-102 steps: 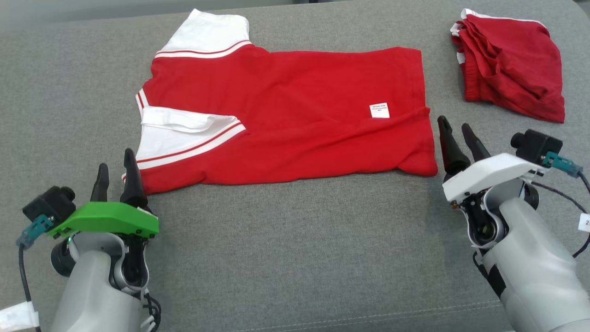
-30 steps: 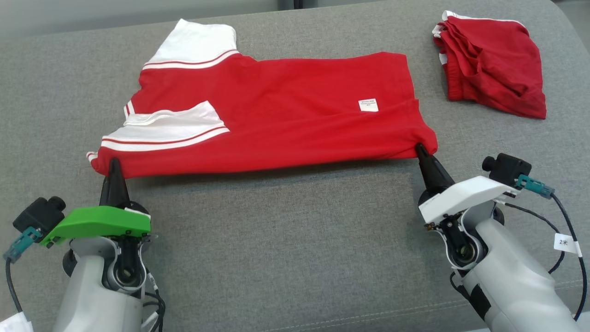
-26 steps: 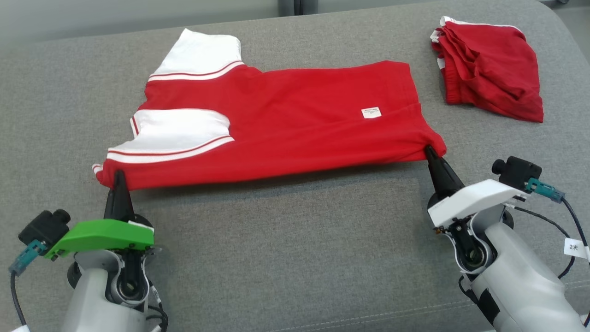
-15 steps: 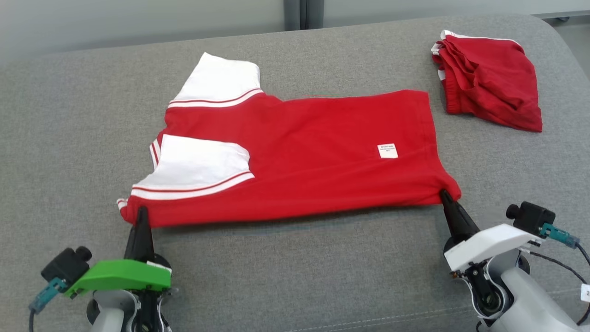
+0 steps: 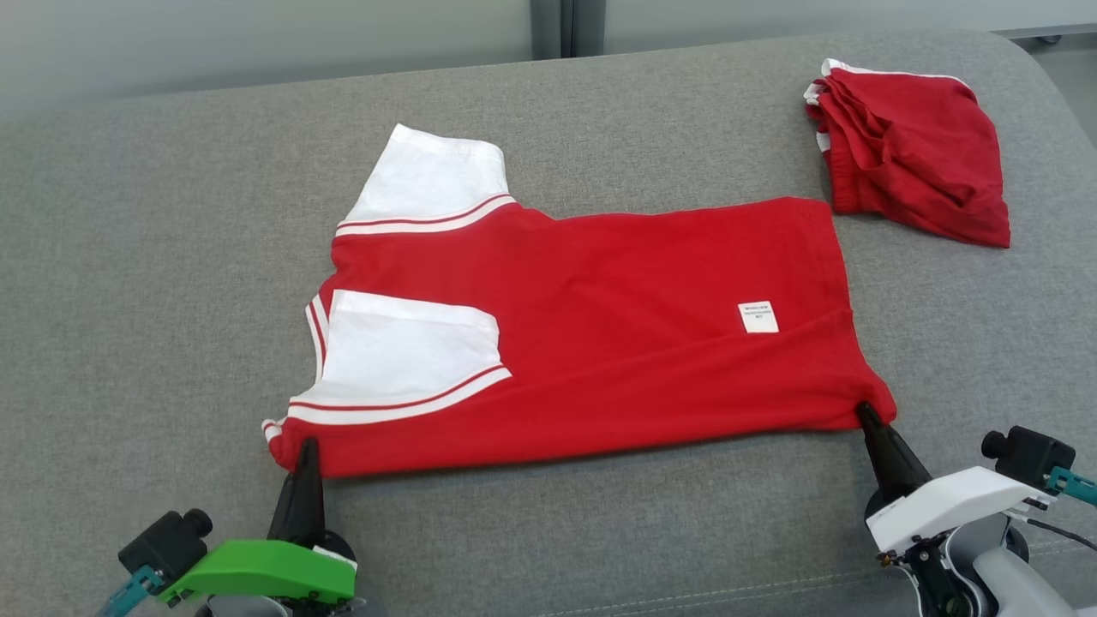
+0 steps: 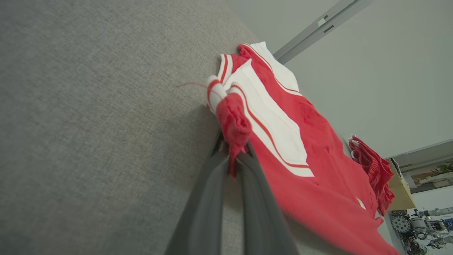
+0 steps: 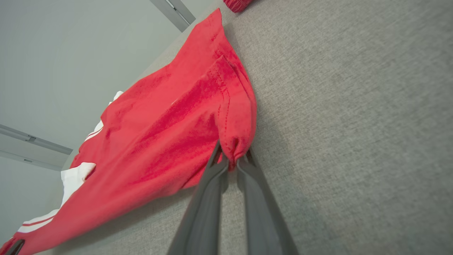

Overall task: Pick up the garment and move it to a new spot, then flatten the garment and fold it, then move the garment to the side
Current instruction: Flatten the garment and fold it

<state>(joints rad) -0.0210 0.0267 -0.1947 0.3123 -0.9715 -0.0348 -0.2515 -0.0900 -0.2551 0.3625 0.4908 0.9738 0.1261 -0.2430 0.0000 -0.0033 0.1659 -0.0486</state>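
The red garment (image 5: 600,343), a short-sleeved shirt, lies spread across the grey upholstered surface (image 5: 154,283), its shoulder end toward the robot's left and its hem toward the right. The left gripper (image 5: 306,452) is pinched closed on the near shoulder corner; the left wrist view shows a bunched wad of red and white cloth clamped between its two dark fingers (image 6: 205,205). The right gripper (image 5: 867,415) is closed tight on the near hem corner, with a small gather of red fabric caught between its tips. The shirt's near edge runs between the two grips, with a shadow beneath it. One white sleeve (image 5: 403,360) lies folded over the chest, and the far sleeve (image 5: 437,180) sticks out on the far side. A small white label (image 5: 758,316) sits near the hem. A crumpled red bundle (image 5: 917,163) lies at the far right, just beside the shirt's far hem corner.
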